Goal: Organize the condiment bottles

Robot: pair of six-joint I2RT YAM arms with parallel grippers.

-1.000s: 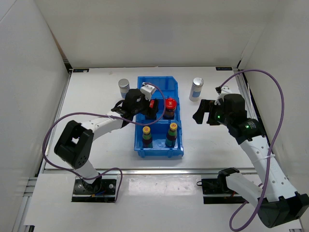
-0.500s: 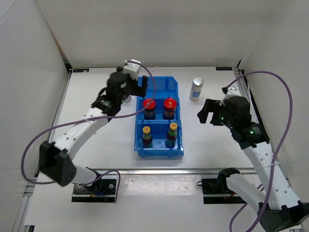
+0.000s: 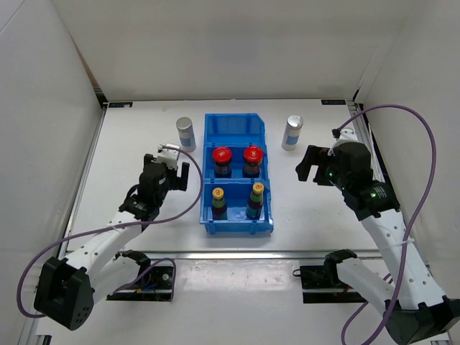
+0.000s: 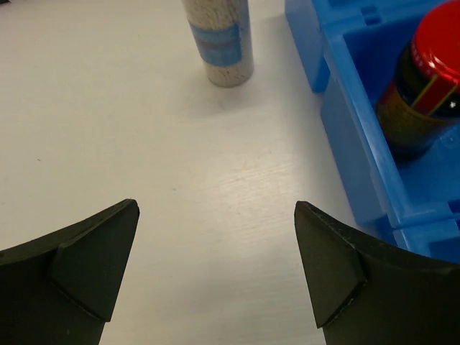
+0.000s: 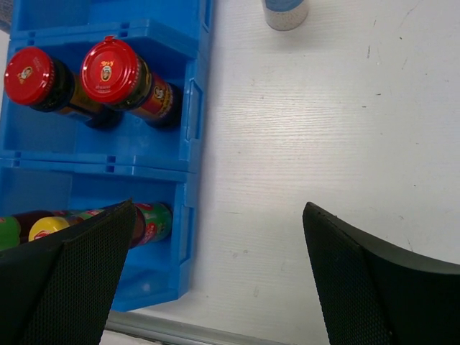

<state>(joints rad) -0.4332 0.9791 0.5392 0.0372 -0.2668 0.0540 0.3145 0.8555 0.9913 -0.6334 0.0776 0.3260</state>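
Your left gripper (image 4: 215, 215) and right gripper (image 5: 219, 208) gape empty; left silver-capped bottle (image 3: 185, 133) and right silver-capped bottle (image 3: 292, 132) stand outside the blue bin (image 3: 236, 123).

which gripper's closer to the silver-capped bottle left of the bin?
Left. The left gripper is just on the near side of that silver-capped bottle, left of the blue bin. The right gripper is across the bin, off its right side.
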